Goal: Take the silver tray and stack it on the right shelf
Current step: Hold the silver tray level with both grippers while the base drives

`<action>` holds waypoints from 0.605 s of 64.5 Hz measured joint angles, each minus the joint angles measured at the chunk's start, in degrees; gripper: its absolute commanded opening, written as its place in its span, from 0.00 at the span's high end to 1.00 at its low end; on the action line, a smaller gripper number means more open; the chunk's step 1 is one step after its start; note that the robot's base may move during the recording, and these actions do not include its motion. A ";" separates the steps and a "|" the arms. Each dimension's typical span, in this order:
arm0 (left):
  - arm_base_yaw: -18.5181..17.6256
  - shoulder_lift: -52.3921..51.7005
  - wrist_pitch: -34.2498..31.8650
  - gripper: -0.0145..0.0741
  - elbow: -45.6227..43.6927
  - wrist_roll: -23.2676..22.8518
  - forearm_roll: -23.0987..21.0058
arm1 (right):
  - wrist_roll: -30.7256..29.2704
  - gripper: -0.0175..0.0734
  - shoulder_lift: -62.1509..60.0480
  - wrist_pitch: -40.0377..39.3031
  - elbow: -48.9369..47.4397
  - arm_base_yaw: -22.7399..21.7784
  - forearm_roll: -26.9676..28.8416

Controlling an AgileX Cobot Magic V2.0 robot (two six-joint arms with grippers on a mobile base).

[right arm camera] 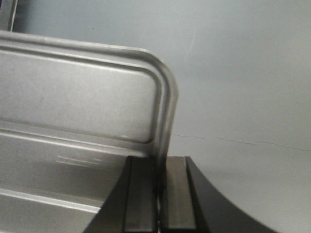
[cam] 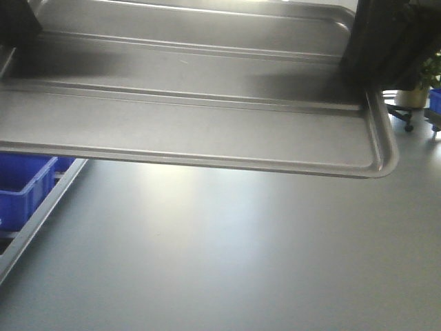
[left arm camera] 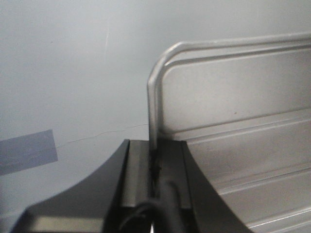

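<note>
You are looking down on grey floor [cam: 227, 255], which lies below the silver tray [cam: 193, 124] in every view. The tray is up in the air, clear of the floor, base facing the front camera. Both long ridges run left to right and the rounded near-right corner is in plain sight.

Your left gripper [left arm camera: 154, 151] sits at the tray's left short edge. Its two dark fingers [left arm camera: 138, 170] are closed tight on the raised rim, one each side of it. Your right gripper [right arm camera: 159, 167] does the same at the tray's right short edge, just below the rounded corner, rim pinched between the pads with no gap showing.

Below the tray's left end you can see a blue bin [cam: 21, 186], with a slanted metal rail [cam: 41, 217] just beside it. A grey-blue tape patch [left arm camera: 26, 151] is on the floor left of the tray's left edge. Past the tray's right end stands a potted plant [cam: 427, 72], well apart from the tray.
</note>
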 measured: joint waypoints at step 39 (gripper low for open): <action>0.00 0.00 0.00 0.94 0.00 0.00 0.00 | 0.00 0.75 0.00 0.00 0.00 0.00 0.00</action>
